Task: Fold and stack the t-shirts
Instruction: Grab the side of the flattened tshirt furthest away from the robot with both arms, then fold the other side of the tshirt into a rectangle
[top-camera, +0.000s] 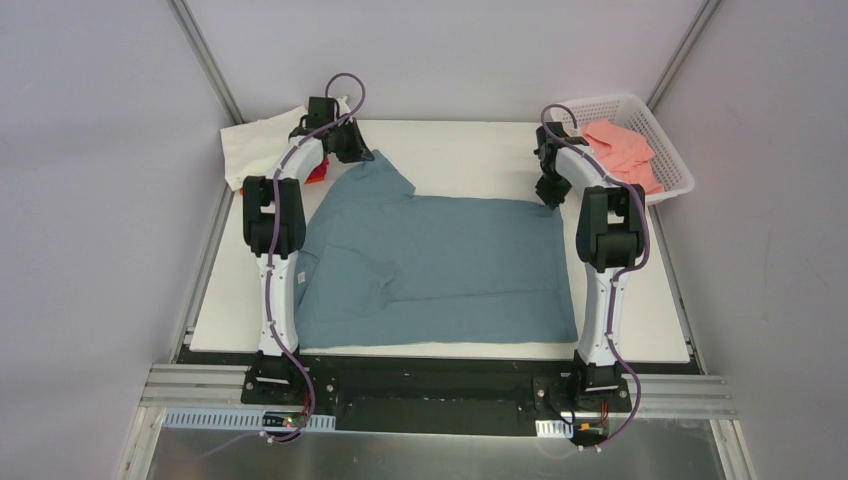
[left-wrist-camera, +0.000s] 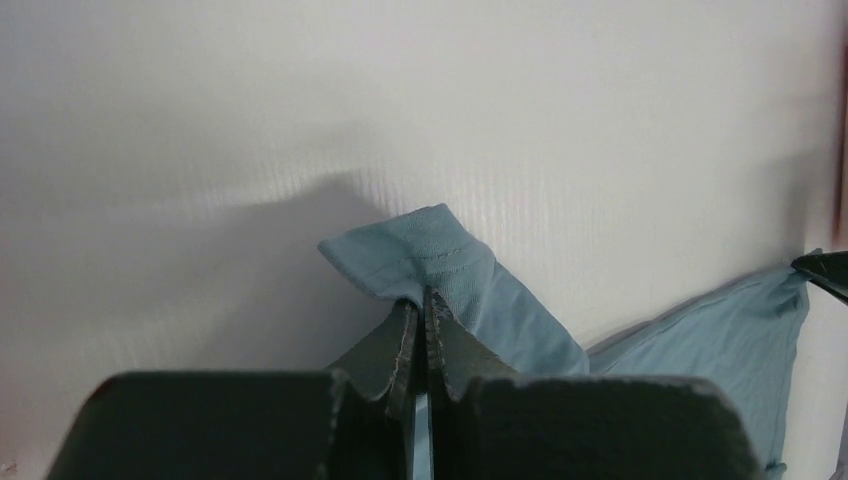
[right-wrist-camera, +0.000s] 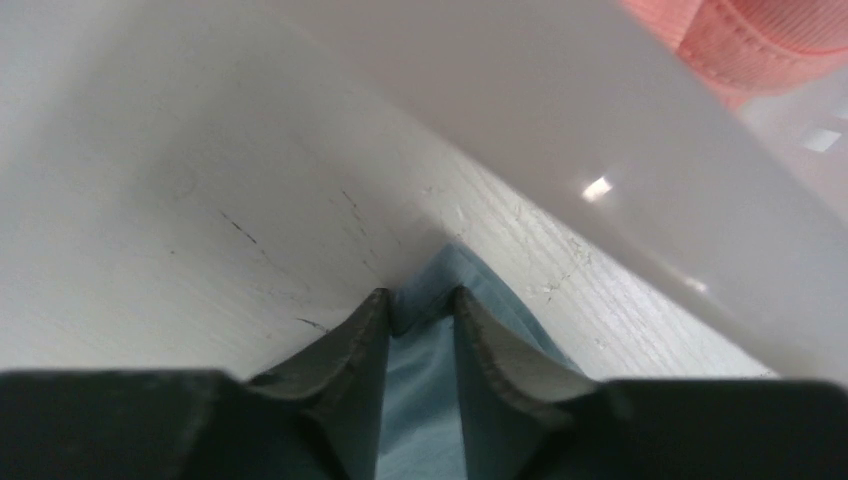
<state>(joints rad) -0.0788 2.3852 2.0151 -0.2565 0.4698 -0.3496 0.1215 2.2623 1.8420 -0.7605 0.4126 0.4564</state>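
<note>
The slate blue-grey t-shirt (top-camera: 440, 260) lies spread across the white table. My left gripper (top-camera: 360, 152) is at its far left part and is shut on a hemmed edge of the fabric (left-wrist-camera: 430, 255), which it holds pinched just above the table. My right gripper (top-camera: 549, 196) is at the shirt's far right corner, its jaws closing on a fold of blue fabric (right-wrist-camera: 420, 400) that fills the narrow gap between them. A cream-white shirt (top-camera: 255, 145) and a red one (top-camera: 318, 173) lie at the back left. Salmon-pink shirts (top-camera: 622, 150) lie in the basket.
The white lattice basket (top-camera: 668, 160) stands at the back right, close beside my right gripper; its wall (right-wrist-camera: 600, 120) fills the upper right of the right wrist view. Grey enclosure walls and metal posts ring the table (top-camera: 460, 150).
</note>
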